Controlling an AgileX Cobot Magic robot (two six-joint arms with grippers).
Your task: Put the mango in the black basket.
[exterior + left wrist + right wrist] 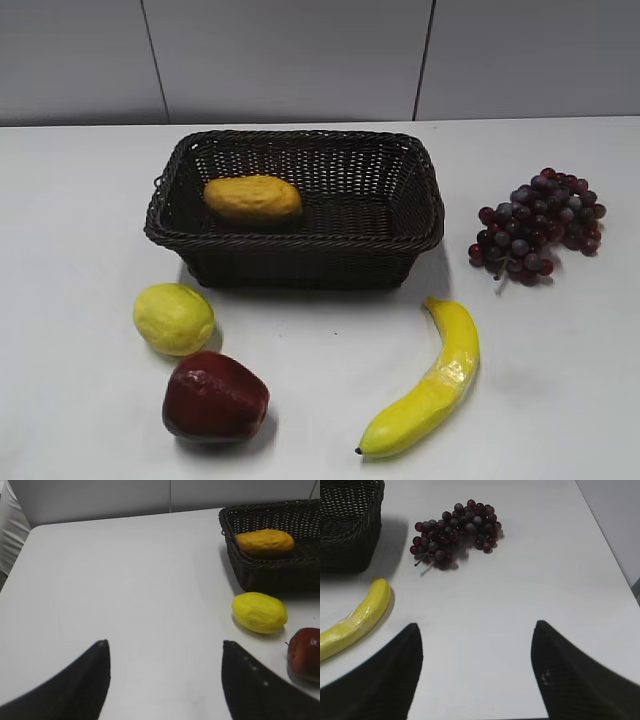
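The orange-yellow mango (252,197) lies inside the black basket (400,232), on its left side. It also shows in the left wrist view (264,542), inside the basket (265,575). A corner of the basket (350,530) shows in the right wrist view. My left gripper (165,647) is open and empty over bare table, left of the basket. My right gripper (476,630) is open and empty over bare table, below the grapes. Neither gripper shows in the exterior view.
A pale-yellow lemon (173,318) and a dark red apple (214,397) lie in front of the basket at left. A banana (430,385) lies in front at right. Purple grapes (538,225) lie right of the basket. The table edge (605,535) runs close on the right.
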